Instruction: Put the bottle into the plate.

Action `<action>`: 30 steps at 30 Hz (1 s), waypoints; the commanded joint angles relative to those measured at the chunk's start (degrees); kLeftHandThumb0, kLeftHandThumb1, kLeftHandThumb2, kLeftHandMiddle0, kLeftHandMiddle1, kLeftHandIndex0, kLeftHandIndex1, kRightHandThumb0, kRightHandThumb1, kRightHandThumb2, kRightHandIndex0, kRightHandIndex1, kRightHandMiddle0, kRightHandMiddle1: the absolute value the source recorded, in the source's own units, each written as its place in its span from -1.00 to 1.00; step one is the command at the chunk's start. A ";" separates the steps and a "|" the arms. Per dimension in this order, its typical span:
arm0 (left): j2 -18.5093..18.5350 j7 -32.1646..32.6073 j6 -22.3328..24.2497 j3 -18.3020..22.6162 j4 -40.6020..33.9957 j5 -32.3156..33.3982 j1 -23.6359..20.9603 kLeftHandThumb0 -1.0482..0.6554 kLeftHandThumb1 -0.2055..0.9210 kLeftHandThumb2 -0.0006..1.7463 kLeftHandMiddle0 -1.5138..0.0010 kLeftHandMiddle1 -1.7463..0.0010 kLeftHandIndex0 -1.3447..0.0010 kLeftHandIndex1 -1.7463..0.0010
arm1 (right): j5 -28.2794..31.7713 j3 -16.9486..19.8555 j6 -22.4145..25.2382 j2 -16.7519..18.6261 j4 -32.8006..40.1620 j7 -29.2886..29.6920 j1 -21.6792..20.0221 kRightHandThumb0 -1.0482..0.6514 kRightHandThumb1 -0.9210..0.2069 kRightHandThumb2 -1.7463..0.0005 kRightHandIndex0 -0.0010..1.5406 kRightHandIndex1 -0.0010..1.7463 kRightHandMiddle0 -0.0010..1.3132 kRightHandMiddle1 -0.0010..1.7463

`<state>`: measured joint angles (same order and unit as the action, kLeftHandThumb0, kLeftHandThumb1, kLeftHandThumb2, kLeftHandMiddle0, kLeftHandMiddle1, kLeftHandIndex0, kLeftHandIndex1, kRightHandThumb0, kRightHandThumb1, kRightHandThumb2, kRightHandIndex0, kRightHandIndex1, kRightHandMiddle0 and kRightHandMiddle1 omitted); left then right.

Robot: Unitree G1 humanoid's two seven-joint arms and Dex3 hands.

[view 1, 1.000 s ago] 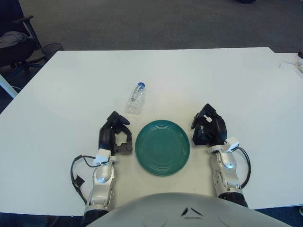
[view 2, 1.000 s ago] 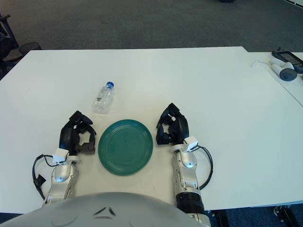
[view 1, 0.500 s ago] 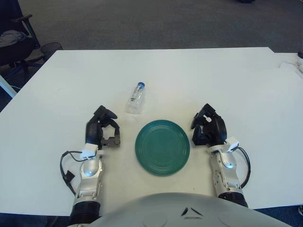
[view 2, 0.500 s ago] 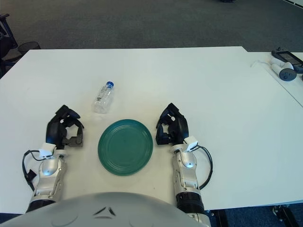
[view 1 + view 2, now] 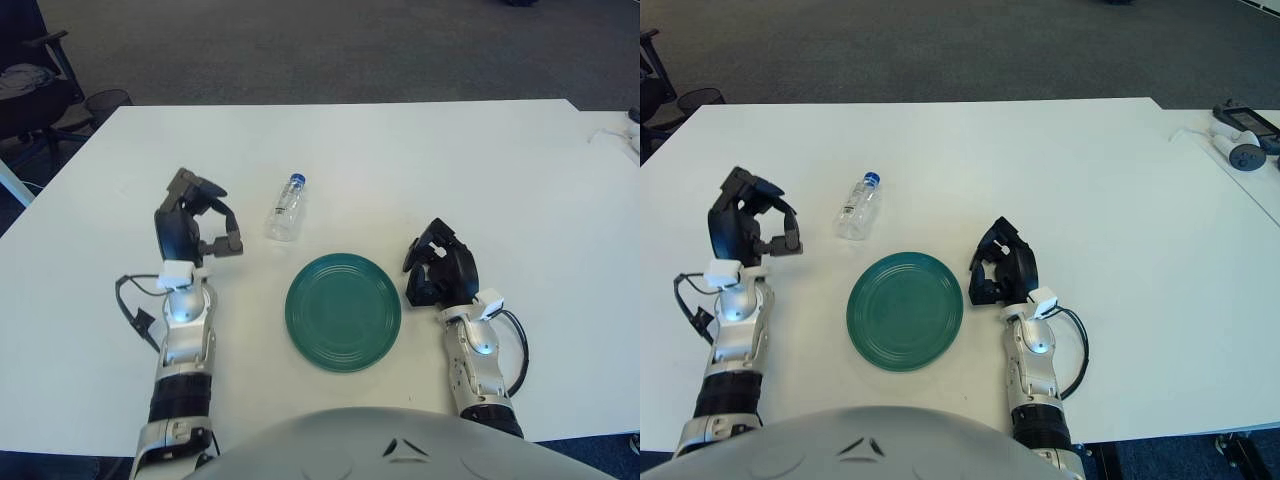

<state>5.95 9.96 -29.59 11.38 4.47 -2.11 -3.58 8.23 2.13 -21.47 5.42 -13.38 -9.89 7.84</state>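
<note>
A clear plastic bottle (image 5: pixel 285 209) with a blue cap lies on its side on the white table (image 5: pixel 420 160), cap pointing away from me. A dark green plate (image 5: pixel 343 311) sits just in front of it, near the table's front edge. My left hand (image 5: pixel 196 229) is raised above the table to the left of the bottle, apart from it, fingers loosely curled and holding nothing. My right hand (image 5: pixel 438 272) rests on the table just right of the plate, fingers curled and empty.
An office chair (image 5: pixel 35 80) stands off the table's far left corner. White devices with a cable (image 5: pixel 1238 140) lie on a neighbouring table at the far right.
My left hand has lifted off the table beside the plate and moved left and away from me, now level with the bottle. The right hand, bottle and plate have not moved.
</note>
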 commanded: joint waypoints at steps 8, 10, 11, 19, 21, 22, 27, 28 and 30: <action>1.54 -1.72 1.71 1.11 -0.65 1.71 -1.76 0.23 -0.69 0.93 -0.17 -0.90 0.02 -1.00 | 0.14 -0.43 6.88 0.81 -6.82 1.44 4.15 0.23 0.60 -0.88 0.11 0.94 -0.08 1.00; 1.57 -1.82 1.72 1.19 -0.57 1.78 -1.80 0.23 -0.69 0.93 -0.17 -0.90 0.02 -1.00 | -0.01 -0.45 6.70 0.84 -7.20 1.65 3.96 0.23 0.60 -0.88 0.11 0.94 -0.08 1.00; 1.60 -1.87 1.72 1.24 -0.50 1.82 -1.83 0.23 -0.69 0.93 -0.17 -0.90 0.02 -1.00 | -0.08 -0.48 6.62 0.86 -7.38 1.76 3.87 0.23 0.60 -0.88 0.11 0.94 -0.08 1.00; 1.69 -2.11 1.58 1.50 0.12 1.94 -2.18 0.23 -0.68 0.92 -0.17 -0.90 0.03 -1.00 | -0.26 -0.69 6.64 1.18 -7.96 2.30 3.37 0.23 0.60 -0.89 0.11 0.94 -0.08 1.00; 6.00 -6.41 7.93 0.70 -0.44 1.44 -2.72 0.05 -0.35 0.68 0.19 -0.94 0.13 -1.00 | -0.21 -0.75 6.78 1.31 -8.14 2.42 3.17 0.23 0.60 -0.89 0.10 0.95 -0.08 1.00; 12.16 -13.05 15.68 -0.77 -0.49 0.23 -4.56 -0.01 -0.21 0.58 0.33 -0.95 0.18 -1.00 | -0.17 -0.77 6.94 1.40 -8.34 2.48 2.97 0.23 0.60 -0.89 0.10 0.95 -0.08 1.00; 23.29 -23.40 25.44 -3.94 -0.59 -5.62 -8.82 -0.84 0.79 -0.49 0.91 0.67 0.87 0.66 | -0.25 -0.83 7.28 1.64 -8.95 2.73 2.40 0.23 0.60 -0.89 0.09 0.97 -0.08 1.00; 24.90 -23.58 23.37 -4.89 0.45 -8.39 -9.22 -0.90 0.87 -0.58 0.94 0.79 0.92 0.78 | -0.41 -0.86 7.26 1.70 -9.18 2.89 2.21 0.23 0.59 -0.89 0.09 0.97 -0.08 1.00; 27.30 -23.23 19.30 -6.59 2.52 -12.69 -10.06 -0.95 0.93 -0.67 0.97 0.89 0.96 0.89 | -0.68 -0.93 7.14 1.78 -9.45 3.16 2.00 0.23 0.59 -0.89 0.08 0.98 -0.08 1.00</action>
<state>23.91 -8.56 -9.72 8.38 4.95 -6.80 -8.64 7.92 1.91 -21.26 5.81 -14.35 -7.94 6.05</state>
